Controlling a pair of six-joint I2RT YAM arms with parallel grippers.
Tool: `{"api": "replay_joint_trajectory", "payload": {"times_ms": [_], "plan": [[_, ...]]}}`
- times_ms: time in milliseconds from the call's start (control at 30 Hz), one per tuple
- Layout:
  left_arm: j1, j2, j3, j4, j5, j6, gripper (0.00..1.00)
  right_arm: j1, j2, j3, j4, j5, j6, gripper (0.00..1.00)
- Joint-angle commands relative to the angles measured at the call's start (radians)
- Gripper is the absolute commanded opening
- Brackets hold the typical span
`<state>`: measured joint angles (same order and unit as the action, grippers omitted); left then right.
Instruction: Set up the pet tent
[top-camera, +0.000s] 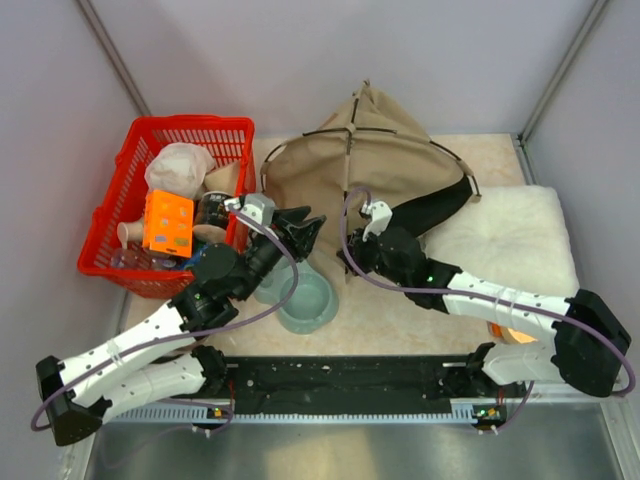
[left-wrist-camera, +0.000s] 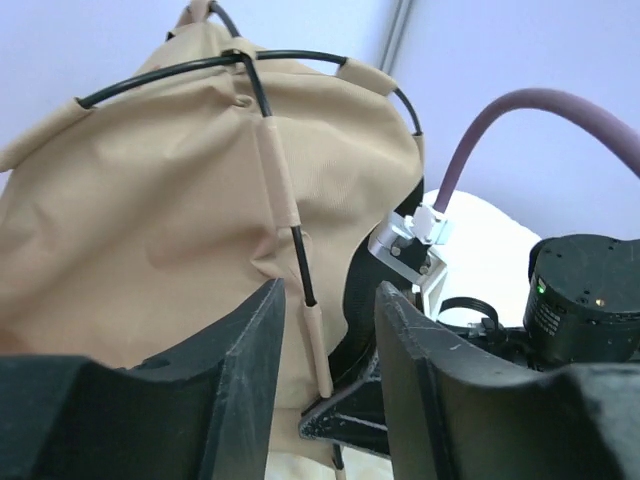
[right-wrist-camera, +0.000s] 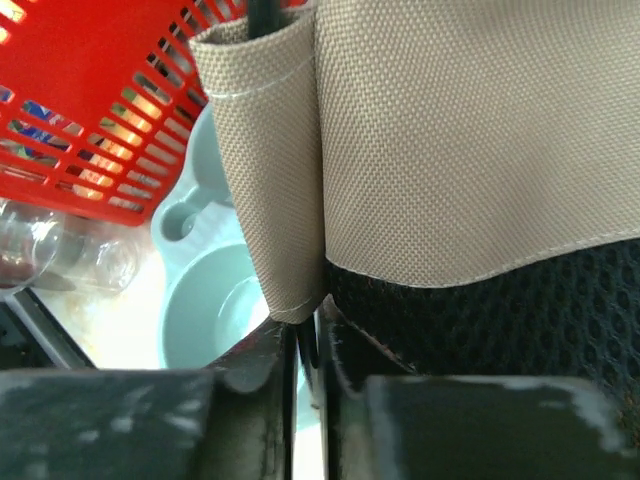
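The pet tent (top-camera: 390, 165) is a tan fabric dome with thin dark poles, standing at the back middle of the table. My left gripper (top-camera: 300, 228) is open in front of its left part. In the left wrist view its black fingers (left-wrist-camera: 262, 330) stand apart on either side of a pole (left-wrist-camera: 298, 255) and its tan sleeve, not touching them. My right gripper (top-camera: 358, 225) sits at the tent's lower front edge. In the right wrist view it (right-wrist-camera: 308, 335) is shut on the thin dark pole end below a tan sleeve (right-wrist-camera: 265, 160), beside the black lining (right-wrist-camera: 480, 330).
A red basket (top-camera: 170, 200) full of items stands at the left. Teal bowls (top-camera: 305, 300) sit in front of the tent, between the arms. A fluffy white cushion (top-camera: 510, 235) lies at the right. Grey walls close in the back and sides.
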<state>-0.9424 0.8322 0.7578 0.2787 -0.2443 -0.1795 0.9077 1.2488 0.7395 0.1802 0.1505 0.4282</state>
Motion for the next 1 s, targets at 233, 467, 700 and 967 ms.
{"api": "replay_joint_trajectory", "payload": {"times_ms": [233,467,700,967], "plan": [[0.001,0.05,0.087,-0.016,-0.15,-0.008,0.6,-0.003,-0.12,0.052,-0.267,0.04,-0.003,0.73],[0.019,0.128,0.17,-0.081,-0.139,-0.072,0.68,-0.003,-0.288,0.075,-0.439,0.02,-0.049,0.9],[0.027,0.293,0.293,-0.085,0.008,-0.156,0.71,-0.003,-0.305,0.017,-0.455,0.061,-0.036,0.92],[0.053,0.465,0.432,-0.094,0.114,-0.261,0.71,-0.003,-0.371,0.009,-0.479,0.095,-0.035,0.93]]}}
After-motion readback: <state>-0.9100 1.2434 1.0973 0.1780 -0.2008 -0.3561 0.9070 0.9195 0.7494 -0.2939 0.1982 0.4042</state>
